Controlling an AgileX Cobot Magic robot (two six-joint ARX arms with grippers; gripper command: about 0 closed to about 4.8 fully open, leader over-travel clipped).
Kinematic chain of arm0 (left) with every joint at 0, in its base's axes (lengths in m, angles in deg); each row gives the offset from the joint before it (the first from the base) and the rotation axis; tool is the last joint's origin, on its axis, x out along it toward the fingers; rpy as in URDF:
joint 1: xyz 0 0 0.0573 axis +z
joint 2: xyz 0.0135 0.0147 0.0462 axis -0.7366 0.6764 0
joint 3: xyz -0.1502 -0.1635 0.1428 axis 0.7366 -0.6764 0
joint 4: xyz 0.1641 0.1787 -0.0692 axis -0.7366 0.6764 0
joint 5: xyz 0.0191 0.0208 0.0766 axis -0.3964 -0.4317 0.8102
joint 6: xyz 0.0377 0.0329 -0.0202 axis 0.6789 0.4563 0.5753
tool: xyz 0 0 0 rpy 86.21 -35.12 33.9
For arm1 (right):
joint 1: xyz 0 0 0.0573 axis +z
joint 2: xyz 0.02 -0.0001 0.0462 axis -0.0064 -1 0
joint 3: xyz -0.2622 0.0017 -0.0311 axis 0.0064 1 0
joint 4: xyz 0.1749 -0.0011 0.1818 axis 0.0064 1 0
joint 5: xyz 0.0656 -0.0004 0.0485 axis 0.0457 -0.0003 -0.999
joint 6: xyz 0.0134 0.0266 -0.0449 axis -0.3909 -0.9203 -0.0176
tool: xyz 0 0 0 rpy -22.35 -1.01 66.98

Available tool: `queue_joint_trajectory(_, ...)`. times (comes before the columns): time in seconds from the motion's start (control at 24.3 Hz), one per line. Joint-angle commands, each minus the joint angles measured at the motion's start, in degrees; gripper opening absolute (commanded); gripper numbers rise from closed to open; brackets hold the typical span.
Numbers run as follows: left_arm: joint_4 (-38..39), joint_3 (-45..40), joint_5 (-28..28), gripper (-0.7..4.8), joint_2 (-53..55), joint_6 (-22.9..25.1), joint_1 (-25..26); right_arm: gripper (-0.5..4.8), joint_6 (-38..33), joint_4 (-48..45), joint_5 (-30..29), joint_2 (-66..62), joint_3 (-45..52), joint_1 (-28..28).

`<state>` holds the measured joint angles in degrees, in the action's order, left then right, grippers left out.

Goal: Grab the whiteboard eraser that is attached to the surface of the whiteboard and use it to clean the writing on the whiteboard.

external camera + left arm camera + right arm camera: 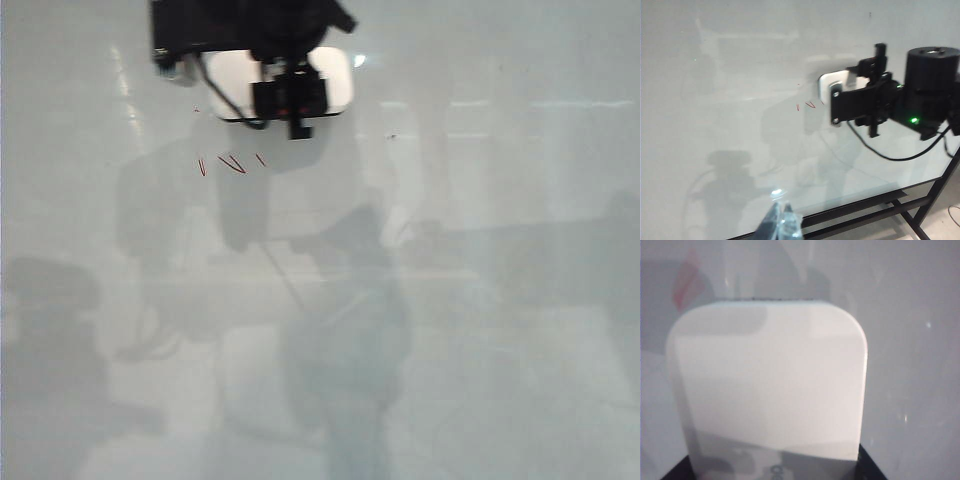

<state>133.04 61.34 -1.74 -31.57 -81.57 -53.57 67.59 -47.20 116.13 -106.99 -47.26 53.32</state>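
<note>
While the left gripper point(781, 222) hangs off the whiteboard point(500, 300) near its lower edge, whether its fingers are apart or together cannot be told | red writing point(228, 164): few strokes, upper-left area; just beside whiteboard eraser point(285, 82) | right gripper point(290, 95): clamped on that eraser, pressed against board near top edge

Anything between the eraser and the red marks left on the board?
Nothing visible. The right gripper holds the whiteboard eraser against the whiteboard, and the leftover strokes of the writing lie just beside it across bare board. The left gripper sits well away, near the board's lower edge.
</note>
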Motion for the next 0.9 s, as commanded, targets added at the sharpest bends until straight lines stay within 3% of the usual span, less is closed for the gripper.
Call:
queue_joint_trajectory(0.04,-0.76,0.09,0.09,-0.05,0.13,0.26,-0.02,2.1,-0.48,-0.02,0.61,-3.39,-6.51,1.46)
queue_joint_trajectory(0.41,-0.79,0.09,0.11,-0.05,0.13,0.31,-0.02,2.1,-6.97,11.54,1.57,-11.87,-21.7,2.99)
queue_joint_trajectory(0.9,-0.76,0.09,0.09,-0.04,0.13,2.84,-0.04,2.1,-11.72,12.13,1.92,-24.22,-21.9,2.67)
